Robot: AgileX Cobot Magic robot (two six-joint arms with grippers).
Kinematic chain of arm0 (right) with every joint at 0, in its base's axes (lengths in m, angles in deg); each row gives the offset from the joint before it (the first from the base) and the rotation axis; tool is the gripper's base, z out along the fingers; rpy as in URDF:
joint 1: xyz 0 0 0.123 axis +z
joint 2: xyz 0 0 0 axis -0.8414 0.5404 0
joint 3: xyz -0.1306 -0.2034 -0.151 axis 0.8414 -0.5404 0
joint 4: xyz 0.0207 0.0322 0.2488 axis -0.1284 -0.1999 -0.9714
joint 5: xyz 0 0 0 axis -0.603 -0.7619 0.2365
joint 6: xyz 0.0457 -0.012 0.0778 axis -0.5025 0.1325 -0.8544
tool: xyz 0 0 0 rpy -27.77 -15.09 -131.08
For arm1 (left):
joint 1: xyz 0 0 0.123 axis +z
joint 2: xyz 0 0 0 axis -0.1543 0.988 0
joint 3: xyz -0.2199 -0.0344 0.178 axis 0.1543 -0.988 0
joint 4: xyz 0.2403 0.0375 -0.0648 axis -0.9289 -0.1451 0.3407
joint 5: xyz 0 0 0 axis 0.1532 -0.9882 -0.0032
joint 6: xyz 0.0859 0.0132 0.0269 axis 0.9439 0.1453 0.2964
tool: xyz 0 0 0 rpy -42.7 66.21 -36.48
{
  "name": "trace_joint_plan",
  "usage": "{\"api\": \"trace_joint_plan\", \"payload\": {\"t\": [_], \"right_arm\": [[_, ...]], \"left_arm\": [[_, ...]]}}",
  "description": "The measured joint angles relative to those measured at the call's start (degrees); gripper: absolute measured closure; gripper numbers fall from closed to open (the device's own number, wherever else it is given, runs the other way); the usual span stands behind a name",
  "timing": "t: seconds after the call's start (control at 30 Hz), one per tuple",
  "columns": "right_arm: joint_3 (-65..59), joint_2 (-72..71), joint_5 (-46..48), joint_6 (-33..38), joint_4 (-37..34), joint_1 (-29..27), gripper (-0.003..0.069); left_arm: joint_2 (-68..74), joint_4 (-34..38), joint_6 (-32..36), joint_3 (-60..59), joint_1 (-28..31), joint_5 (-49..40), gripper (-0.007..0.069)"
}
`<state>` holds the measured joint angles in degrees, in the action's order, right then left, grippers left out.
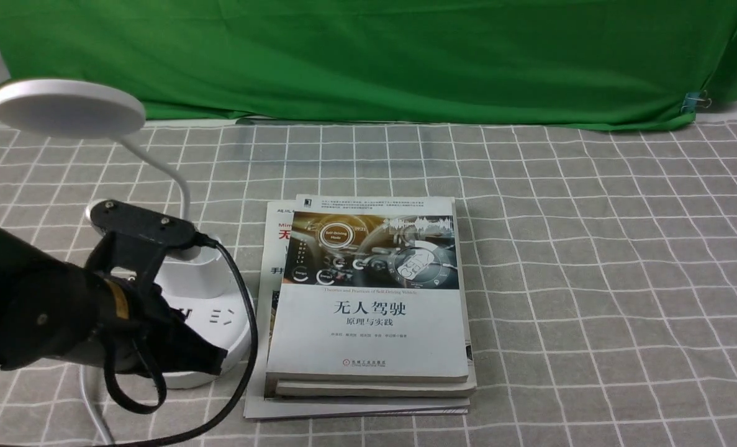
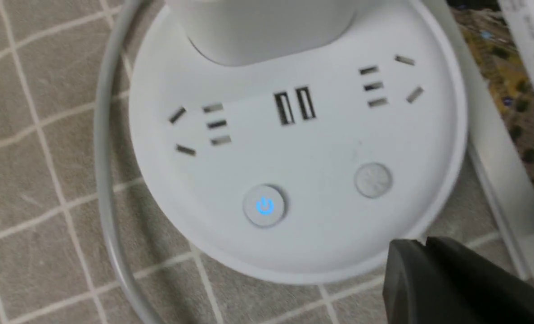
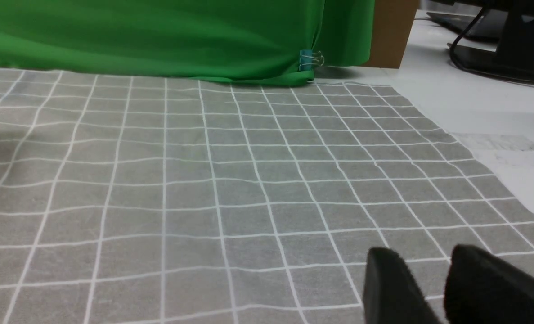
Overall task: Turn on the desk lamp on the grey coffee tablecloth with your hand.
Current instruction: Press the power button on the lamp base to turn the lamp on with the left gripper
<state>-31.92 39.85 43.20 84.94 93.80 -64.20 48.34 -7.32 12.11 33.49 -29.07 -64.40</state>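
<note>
The white desk lamp stands at the left on the grey coffee tablecloth (image 1: pixel 592 248), its disc head (image 1: pixel 68 107) raised above its round base (image 1: pixel 216 304). My hand, the black left arm end (image 1: pixel 45 310), leans over the base's near side. In the left wrist view the base (image 2: pixel 302 148) shows sockets, a button with a glowing blue power sign (image 2: pixel 265 206) and a plain button (image 2: pixel 373 180). My left gripper (image 2: pixel 422 244) is shut, its tip just off the base's rim near the plain button. My right gripper (image 3: pixel 424 252) hangs open over bare cloth (image 3: pixel 204 180).
A stack of books (image 1: pixel 368 298) lies right beside the lamp base. A green cloth (image 1: pixel 405 56) hangs along the back, held by a binder clip (image 1: pixel 694 100). The lamp's white cable (image 2: pixel 107 180) curves round the base. Beyond the cloth's right edge is white tabletop (image 3: pixel 496 117).
</note>
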Motion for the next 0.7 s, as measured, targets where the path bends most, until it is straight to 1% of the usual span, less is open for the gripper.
{"api": "trace_joint_plan", "payload": {"t": [0.07, 0.2, 0.43, 0.7], "right_arm": [[0.0, 0.0, 0.0, 0.0, 0.0, 0.0, 0.0414], [0.0, 0.0, 0.0, 0.0, 0.0, 0.0, 0.0414], [0.0, 0.0, 0.0, 0.0, 0.0, 0.0, 0.0414], [0.0, 0.0, 0.0, 0.0, 0.0, 0.0, 0.0414]], "left_arm": [[1.73, -2.5, -1.42, 0.13, 0.0, 3.66, 0.0606], [3.08, -3.64, -2.33, 0.18, 0.0, 6.6, 0.0606], [6.78, -6.21, -3.96, 0.18, 0.0, 8.7, 0.0606], [7.61, -6.46, -4.11, 0.19, 0.0, 9.57, 0.0606]]}}
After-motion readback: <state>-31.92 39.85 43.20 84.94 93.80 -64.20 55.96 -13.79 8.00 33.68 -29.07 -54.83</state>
